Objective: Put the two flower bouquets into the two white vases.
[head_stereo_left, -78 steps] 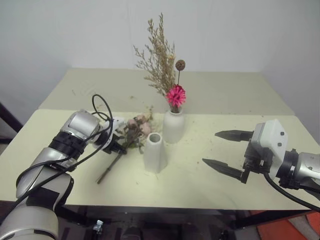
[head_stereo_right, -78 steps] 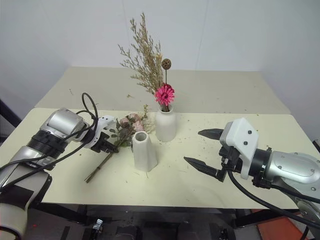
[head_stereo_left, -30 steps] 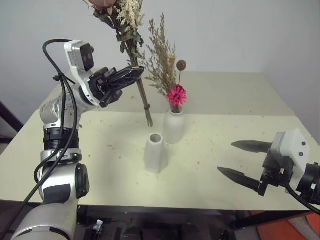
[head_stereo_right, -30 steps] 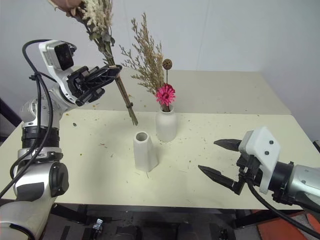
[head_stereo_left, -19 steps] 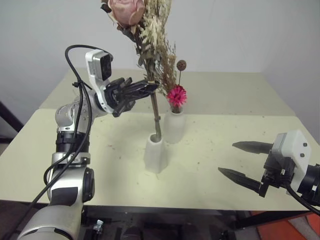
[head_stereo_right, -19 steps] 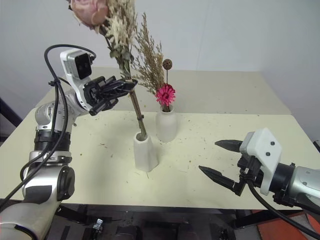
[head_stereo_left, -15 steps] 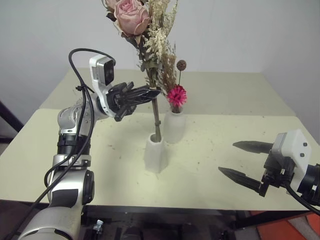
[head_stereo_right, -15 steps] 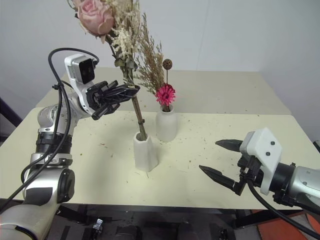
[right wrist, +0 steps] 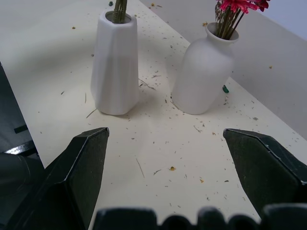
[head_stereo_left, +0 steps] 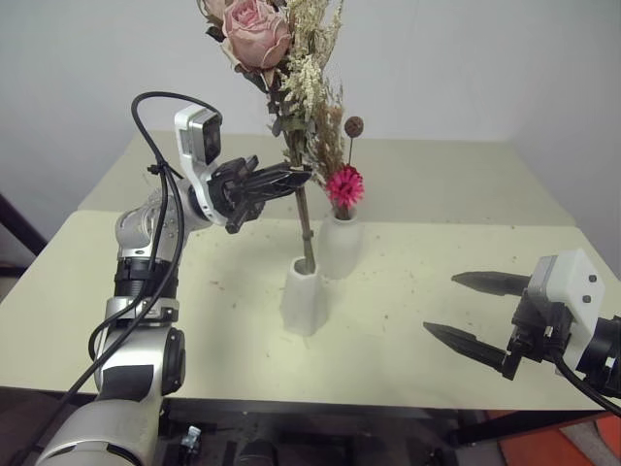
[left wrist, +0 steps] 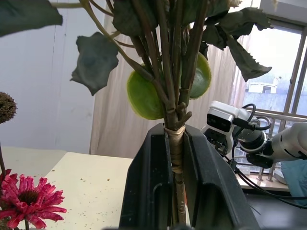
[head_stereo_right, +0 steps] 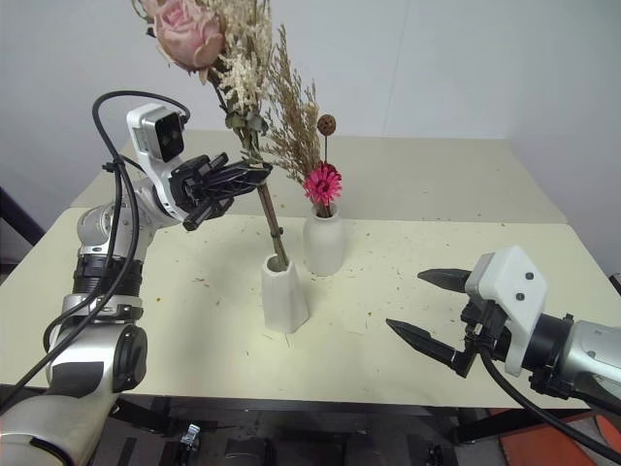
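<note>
Pale yellow-green tabletop (head_stereo_left: pixel 437 243), strewn with dry plant crumbs, set against a plain white wall; you have four task items and two grippers to log

1. Slim tapered matte white vase (head_stereo_left: pixel 304 296), near the table's middle. The stems of item 2 are in its mouth, leaning toward the robot's left.
2. Bunch of pale pink roses, cream sprigs and green leaves (head_stereo_left: pixel 272 39), heads high above the vase. Your left gripper (head_stereo_left: pixel 291 179) pinches its tied stems partway up; the left wrist view shows both black fingers (left wrist: pixel 144 187) pressed onto the stems.
3. Rounded narrow-necked matte white vase (head_stereo_left: pixel 337 246), just behind the slim one.
4. Tan wispy grasses with a magenta flower and brown seed ball (head_stereo_left: pixel 342 184), standing in item 3.
5. Right gripper (head_stereo_left: pixel 468 309), over the table's right side, well apart from both vases, fingers spread and empty.

You will find no readable writing, brand or label on anything
</note>
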Robot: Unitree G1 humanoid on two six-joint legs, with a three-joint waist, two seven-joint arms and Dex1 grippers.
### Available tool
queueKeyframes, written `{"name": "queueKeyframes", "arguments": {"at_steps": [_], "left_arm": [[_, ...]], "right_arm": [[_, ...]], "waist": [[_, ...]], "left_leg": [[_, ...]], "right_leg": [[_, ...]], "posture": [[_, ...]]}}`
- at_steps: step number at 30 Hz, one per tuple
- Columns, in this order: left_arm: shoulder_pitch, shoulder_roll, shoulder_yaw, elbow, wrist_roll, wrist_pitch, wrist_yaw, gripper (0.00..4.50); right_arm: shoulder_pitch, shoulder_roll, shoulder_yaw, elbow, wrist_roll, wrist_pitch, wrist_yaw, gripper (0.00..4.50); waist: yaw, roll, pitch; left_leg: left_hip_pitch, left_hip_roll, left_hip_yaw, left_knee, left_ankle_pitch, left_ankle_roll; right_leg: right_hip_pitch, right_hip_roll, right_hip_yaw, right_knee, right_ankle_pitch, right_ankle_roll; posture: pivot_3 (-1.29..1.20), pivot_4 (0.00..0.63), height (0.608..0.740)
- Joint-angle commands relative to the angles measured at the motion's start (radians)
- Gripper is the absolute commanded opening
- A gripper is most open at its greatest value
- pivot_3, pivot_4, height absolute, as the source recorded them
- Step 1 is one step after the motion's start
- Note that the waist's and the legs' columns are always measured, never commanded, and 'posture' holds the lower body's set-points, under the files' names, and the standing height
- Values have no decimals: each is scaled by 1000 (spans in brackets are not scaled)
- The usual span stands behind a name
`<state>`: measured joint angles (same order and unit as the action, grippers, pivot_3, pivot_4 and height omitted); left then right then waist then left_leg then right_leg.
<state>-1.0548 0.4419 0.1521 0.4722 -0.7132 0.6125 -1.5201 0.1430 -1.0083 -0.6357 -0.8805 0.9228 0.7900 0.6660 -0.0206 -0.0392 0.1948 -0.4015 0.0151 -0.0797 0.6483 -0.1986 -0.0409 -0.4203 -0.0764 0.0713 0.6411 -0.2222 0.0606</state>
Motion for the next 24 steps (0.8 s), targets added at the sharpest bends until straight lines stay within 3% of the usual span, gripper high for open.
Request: {"name": "queueKeyframes", "arguments": {"at_steps": [1,24], "left_arm": [[-56,-1,48,-6,-47,14,17,99],[-12,26,-16,-24,13,-1,-23,99]], "right_arm": [[-6,2,-11,-9,-8,-15,-12,4500],[-30,0,24,-2,-26,-16,-20,4500]], "waist": [[0,0,0],[0,0,0]], "left_leg": [[0,0,0,0,0,0],[0,0,0,0,0,0]], "right_leg": [[0,0,0,0,0,0],[0,0,0,0,0,0]], "posture": [[0,150,740],[0,150,740]]}}
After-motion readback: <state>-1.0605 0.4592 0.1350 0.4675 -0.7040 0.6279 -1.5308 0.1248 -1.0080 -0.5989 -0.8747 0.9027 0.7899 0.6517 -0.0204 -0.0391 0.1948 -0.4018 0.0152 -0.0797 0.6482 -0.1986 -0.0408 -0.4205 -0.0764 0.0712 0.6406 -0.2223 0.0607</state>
